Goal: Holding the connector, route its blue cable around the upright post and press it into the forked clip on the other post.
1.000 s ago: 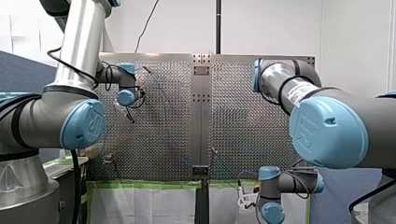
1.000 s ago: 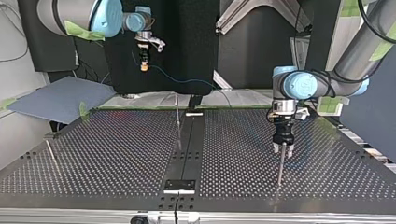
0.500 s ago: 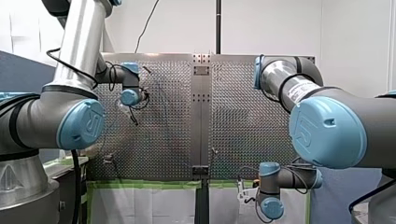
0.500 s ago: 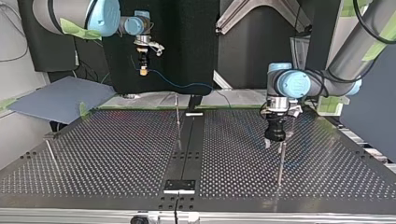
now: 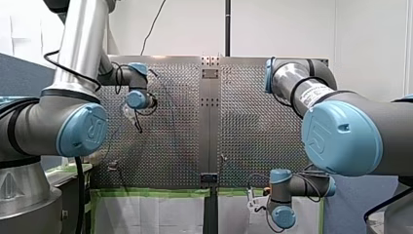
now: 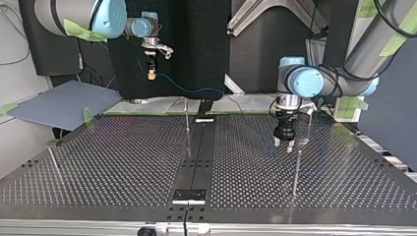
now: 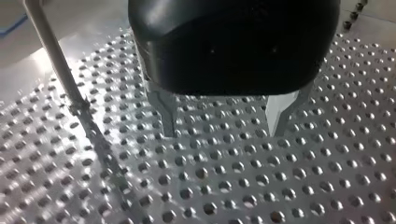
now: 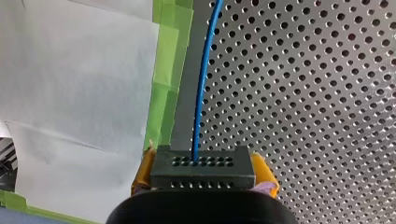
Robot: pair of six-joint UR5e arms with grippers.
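At the top view's left, my right gripper (image 6: 152, 73) hangs high beyond the far edge of the perforated metal bench (image 6: 123, 162). Its yellow pads (image 8: 264, 175) are clamped on the dark grey block connector (image 8: 203, 167). The thin blue cable (image 6: 192, 89) sags from it toward the middle and runs on over the bench edge. I judge that this slack could catch on the edge, or that a hard pull could twist the connector in the pads. At the middle, the slim upright metal post (image 6: 187, 128) is thin enough for the cable to slip over its top. Further right, my left gripper (image 6: 284, 143) hovers open and empty just above the bench, near a second slim post (image 6: 295, 172), which a sideways sweep could knock. Which post carries the forked clip is too small to tell.
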